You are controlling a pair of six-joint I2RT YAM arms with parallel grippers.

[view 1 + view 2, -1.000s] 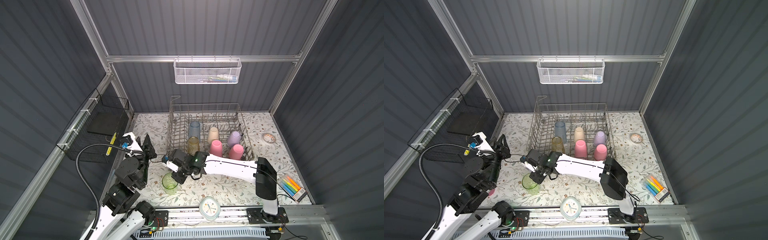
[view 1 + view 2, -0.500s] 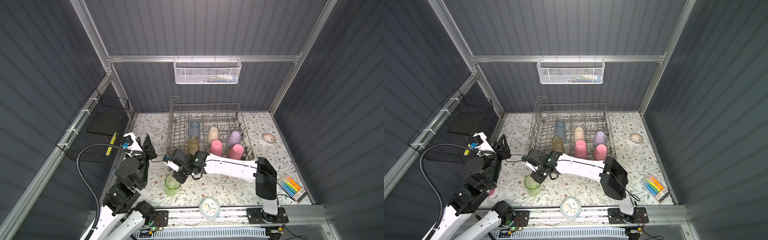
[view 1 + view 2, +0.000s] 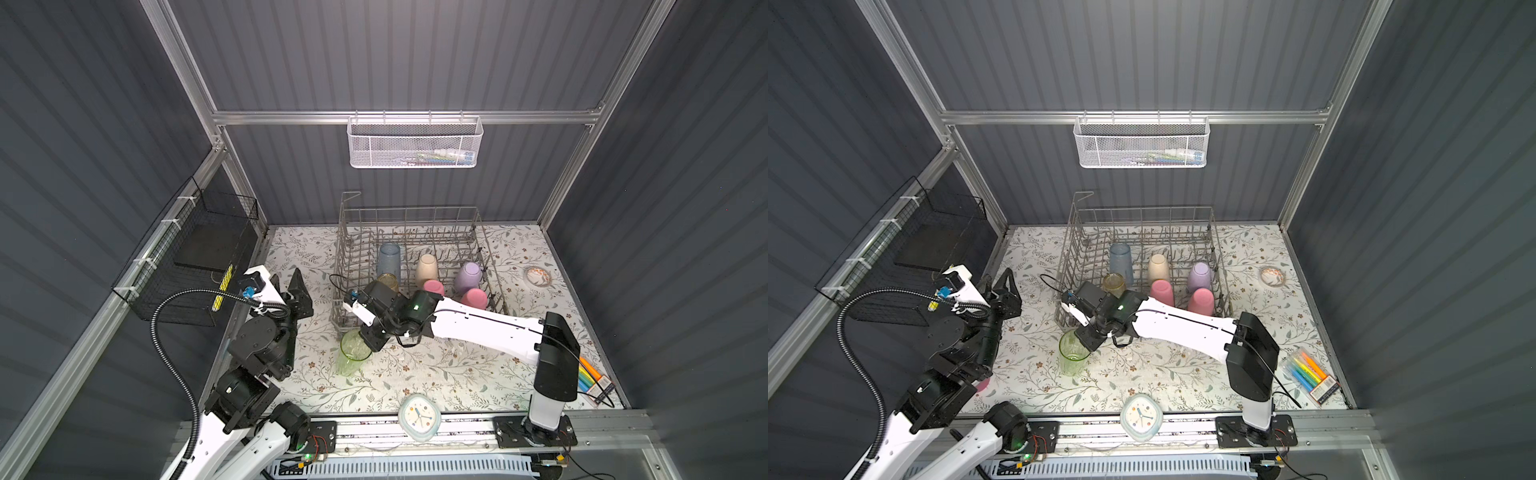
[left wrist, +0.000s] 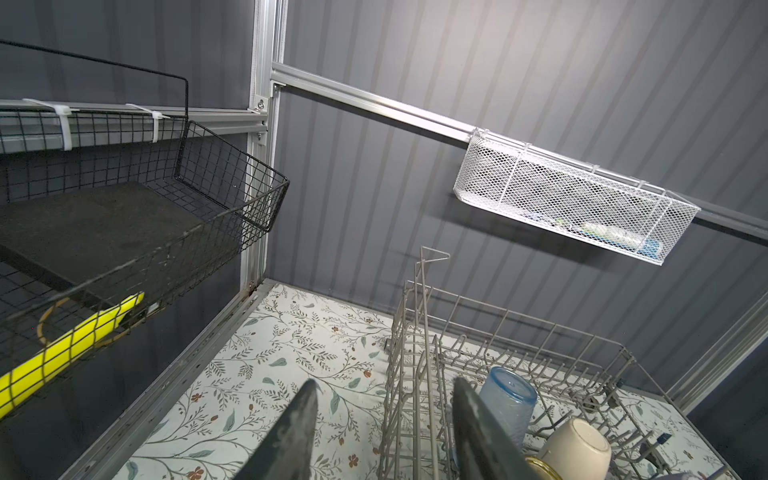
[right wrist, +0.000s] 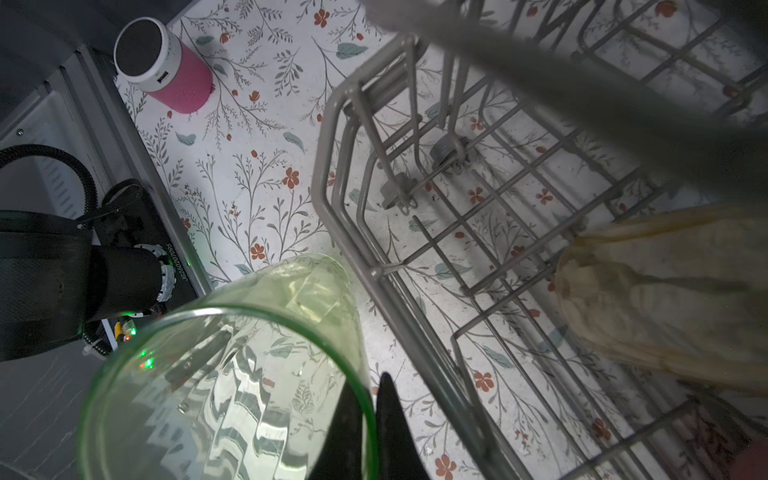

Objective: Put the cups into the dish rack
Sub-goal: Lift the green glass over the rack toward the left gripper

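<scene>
Just outside the near-left corner of the dish rack (image 3: 415, 208), the green cup (image 3: 352, 355) hangs tilted over the flowered mat (image 3: 436, 374), mouth up, and we cannot tell whether its base is clear of the mat. Our right gripper (image 5: 368, 395) is pinched on its rim, one finger inside the wall and one outside, as the right wrist view shows. We judge the cup light and fairly stiff, but its smooth translucent wall looks thin and slippery, so a rim pinch may let it swing or slide. A hold lower across the body would probably sit firmer, though the rim grip suits turning it over onto the tines. Our left gripper (image 4: 384, 395) stands spread and empty, apart from the rack and to the left of it. We count seven cups. Six are inside the rack: the blue cup (image 3: 388, 257), the yellow cup (image 3: 387, 282), the beige cup (image 3: 427, 268), the lavender cup (image 3: 468, 276), one pink cup (image 3: 433, 286) and a second pink cup (image 3: 473, 298). The green one is outside. We count one rack and two grippers; the short pink cylinder (image 5: 166, 66) with a black top is no cup.
</scene>
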